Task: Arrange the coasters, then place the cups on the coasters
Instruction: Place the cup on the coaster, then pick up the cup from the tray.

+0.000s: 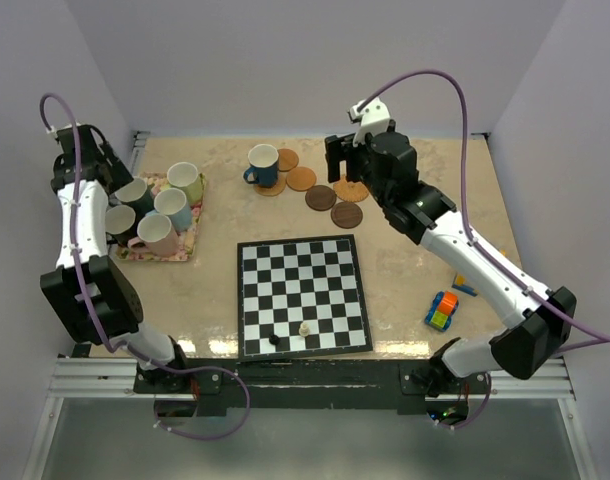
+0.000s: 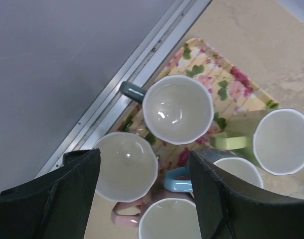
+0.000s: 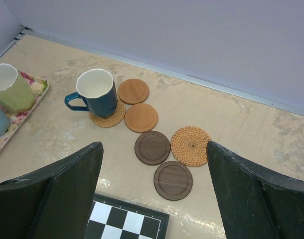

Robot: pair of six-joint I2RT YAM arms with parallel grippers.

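Note:
Five cups stand crowded on a floral mat [image 1: 167, 252] at the left: teal [image 2: 178, 109], pale green [image 2: 281, 142], light blue [image 2: 239, 172], pink [image 2: 169, 219] and a fifth cup [image 2: 126, 167] whose outside is hidden. My left gripper [image 2: 144, 159] hangs open above them, holding nothing. The dark blue cup [image 3: 97, 92] stands on a woven coaster [image 3: 107, 115]. Two tan coasters [image 3: 141, 117], two dark brown ones [image 3: 152, 148] and a second woven one [image 3: 191, 146] lie beside it. My right gripper [image 3: 154, 149] hovers open over these, empty.
A black-and-white chessboard [image 1: 303, 296] lies mid-table with two small pieces near its front edge. A toy car [image 1: 441, 311] and a small block [image 1: 465, 285] sit at the right. A metal rail runs along the table's left edge [image 2: 117, 99].

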